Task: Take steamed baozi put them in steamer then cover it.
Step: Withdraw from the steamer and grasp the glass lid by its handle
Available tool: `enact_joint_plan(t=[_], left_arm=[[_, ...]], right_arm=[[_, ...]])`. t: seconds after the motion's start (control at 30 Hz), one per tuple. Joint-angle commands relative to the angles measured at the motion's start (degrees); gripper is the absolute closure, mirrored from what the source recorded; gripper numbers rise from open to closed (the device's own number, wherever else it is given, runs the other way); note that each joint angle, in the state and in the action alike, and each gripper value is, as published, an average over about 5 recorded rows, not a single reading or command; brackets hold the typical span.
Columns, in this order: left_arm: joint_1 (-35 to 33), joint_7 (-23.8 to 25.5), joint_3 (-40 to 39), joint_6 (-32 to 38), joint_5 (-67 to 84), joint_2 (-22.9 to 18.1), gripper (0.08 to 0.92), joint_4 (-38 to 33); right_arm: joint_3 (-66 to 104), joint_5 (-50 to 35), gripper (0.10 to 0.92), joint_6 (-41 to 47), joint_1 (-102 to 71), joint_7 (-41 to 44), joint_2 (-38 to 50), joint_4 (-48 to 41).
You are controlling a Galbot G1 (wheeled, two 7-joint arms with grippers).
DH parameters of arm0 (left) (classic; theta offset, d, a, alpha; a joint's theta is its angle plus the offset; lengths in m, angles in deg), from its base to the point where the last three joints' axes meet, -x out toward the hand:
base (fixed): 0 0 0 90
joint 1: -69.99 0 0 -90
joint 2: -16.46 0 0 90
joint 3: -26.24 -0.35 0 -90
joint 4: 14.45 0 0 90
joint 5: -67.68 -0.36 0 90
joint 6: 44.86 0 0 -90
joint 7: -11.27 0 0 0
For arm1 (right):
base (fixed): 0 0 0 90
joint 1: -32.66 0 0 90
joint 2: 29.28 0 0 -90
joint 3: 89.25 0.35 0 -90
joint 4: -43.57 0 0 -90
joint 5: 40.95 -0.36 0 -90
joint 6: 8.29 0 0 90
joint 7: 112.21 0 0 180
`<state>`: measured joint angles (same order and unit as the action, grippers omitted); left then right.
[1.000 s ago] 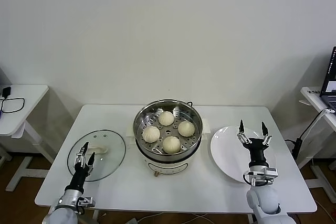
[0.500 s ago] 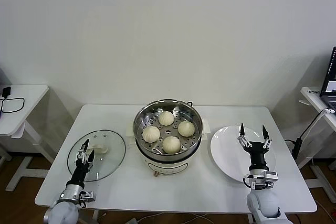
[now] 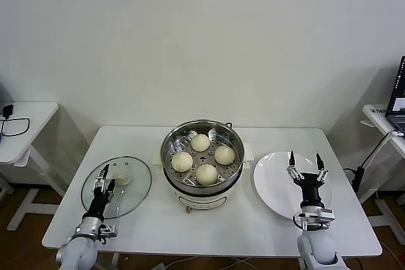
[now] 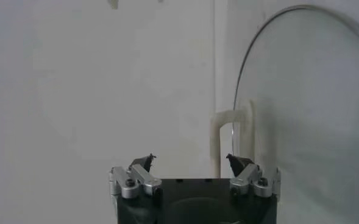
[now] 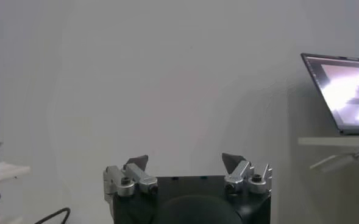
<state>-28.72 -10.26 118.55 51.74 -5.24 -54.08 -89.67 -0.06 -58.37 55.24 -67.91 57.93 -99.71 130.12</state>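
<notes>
fingers of the left gripper point(image 3: 102, 184) are standing spread wide with nothing between them, hanging over the near edge of the cover point(image 3: 123, 193), which is lying flat on the table point(image 3: 158, 226) to the left of the steamer point(image 3: 202, 159). fingers of the right gripper point(image 3: 306, 169) are likewise gaping wide and holding nothing, pointing up over the bare white plate point(image 3: 269, 181) on the steamer's right. all four steamed baozi point(image 3: 207, 174) are sitting on the perforated tray inside the steamer, so the loading part is looking finished and the covering step is the one in hand. in the left wrist view the cover's white handle point(image 4: 231, 131) is showing just ahead of the open jaws, off toward one finger rather than centred. judging from that, the next move is calling for the left gripper to line up on the handle, close on it, lift the cover clear of the table, carry it over the steamer and lower it level onto the rim. the right arm is looking idle.
</notes>
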Motion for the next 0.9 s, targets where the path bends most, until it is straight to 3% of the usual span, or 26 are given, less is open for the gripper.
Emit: enact_joint_plan(t=[0.03,0.47,0.9], left_arm=[[1.72,0.14,-0.4,-0.15,-0.43,-0.15,0.177,1.59],[2.65,0.4,-0.52,-0.09,-0.67,-0.16,0.189,2.93],[2.61,2.2,-0.55,-0.02,-0.83,-0.36,0.533,2.93]], right_arm=[[0.12,0.35,0.203,-0.07,-0.16,0.03,-0.19,-0.03],[0.22,1.14,0.203,-0.11,-0.35,-0.09,-0.42,-0.07],[0.55,1.23,0.203,-0.08,-0.04,-0.48,-0.33,0.15]])
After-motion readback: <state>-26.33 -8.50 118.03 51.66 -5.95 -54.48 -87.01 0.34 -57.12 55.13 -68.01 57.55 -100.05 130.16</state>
